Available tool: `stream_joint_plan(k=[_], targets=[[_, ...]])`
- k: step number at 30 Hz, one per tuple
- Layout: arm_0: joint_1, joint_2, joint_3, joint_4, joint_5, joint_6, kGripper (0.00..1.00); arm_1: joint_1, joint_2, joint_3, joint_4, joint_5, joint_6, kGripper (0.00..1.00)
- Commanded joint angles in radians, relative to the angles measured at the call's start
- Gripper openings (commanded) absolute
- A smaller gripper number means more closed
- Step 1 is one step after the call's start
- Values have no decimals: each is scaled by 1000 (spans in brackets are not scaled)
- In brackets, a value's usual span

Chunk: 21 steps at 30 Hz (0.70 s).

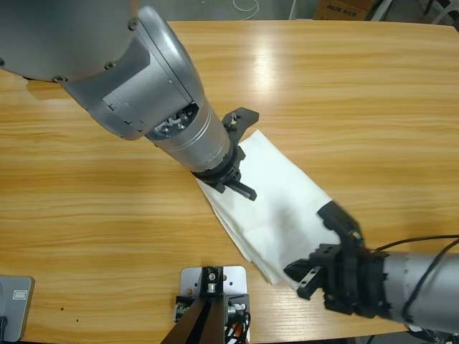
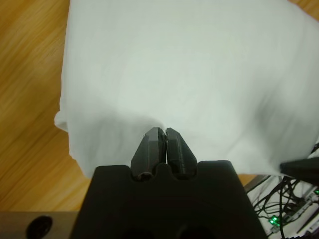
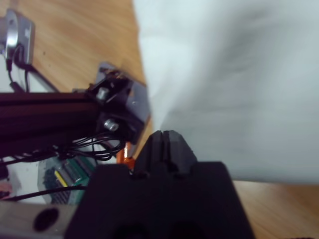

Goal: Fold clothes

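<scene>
Your left pincer [image 2: 165,144] and right pincer [image 3: 166,142] are both closed at the white T-shirt [image 1: 276,208], one at each end of its long slant across the bench [image 1: 107,193].

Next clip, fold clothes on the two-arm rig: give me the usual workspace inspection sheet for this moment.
Surface: long wooden table, bare wood around the work.
Job's things: one white T-shirt, already folded into a long strip lying diagonally right of centre; no lettering visible.
Clutter: nothing seen.
Grippers: left gripper at the strip's upper-left end, jaws together at the cloth edge in its wrist view; whether cloth is pinched cannot be told. Right gripper at the strip's lower-right end, jaws together at the cloth edge.
Cables: black cables along the right arm.
Surroundings: cardboard box beyond the table's far edge.
</scene>
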Motion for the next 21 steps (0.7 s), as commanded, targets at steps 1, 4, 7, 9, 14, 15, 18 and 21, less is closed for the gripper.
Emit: stream_joint_plan(k=[1,4,7,9,14,15,18,21], targets=[[-4,81,5,-10,-17,0,0,30,107,40,-69,33,22,0],[3,88,5,-11,-16,0,0,30,109,50,-69,23,29,0],[9,95,7,-10,-16,-1,0,30,109,56,-69,20,36,0],[12,103,12,-10,-16,-1,0,30,112,63,-81,20,42,0],[22,115,17,-9,-12,-1,0,30,124,71,-96,22,51,0],[26,116,17,-8,-10,-1,0,30,124,71,-96,22,51,0],[40,126,17,-4,-7,-1,0,30,128,71,-95,22,51,0],[51,147,17,5,0,-4,0,30,130,71,-95,22,51,0]])
